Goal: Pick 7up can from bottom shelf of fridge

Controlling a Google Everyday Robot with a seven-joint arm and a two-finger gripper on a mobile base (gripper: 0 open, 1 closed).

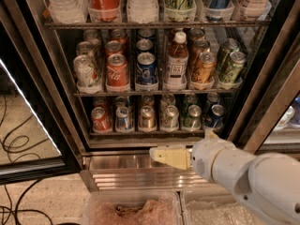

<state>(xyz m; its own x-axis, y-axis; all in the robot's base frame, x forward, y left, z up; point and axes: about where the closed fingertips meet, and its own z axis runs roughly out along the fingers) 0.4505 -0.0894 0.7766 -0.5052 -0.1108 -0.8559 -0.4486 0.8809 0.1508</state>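
Note:
The fridge (262, 102) stands open in front of me. Its bottom shelf (150, 133) holds a row of cans in clear lanes. The 7up can (169, 117), pale whitish-green with a silver top, stands at the front, right of centre. A copper-coloured can (146, 117) is on its left and a darker green can (192, 117) on its right. My gripper (159, 155), cream-coloured on a white arm, points left in front of the ribbed steel base (117, 163). It is below the shelf rail, under the 7up can and apart from it. It holds nothing.
The taller level above holds cans and a brown bottle (176, 62). A red can (101, 119) and blue cans (215, 116) sit at the bottom row's ends. The glass door (28, 139) stands open at left, with cables (18, 144) on the floor. Clear plastic bins (131, 210) are below.

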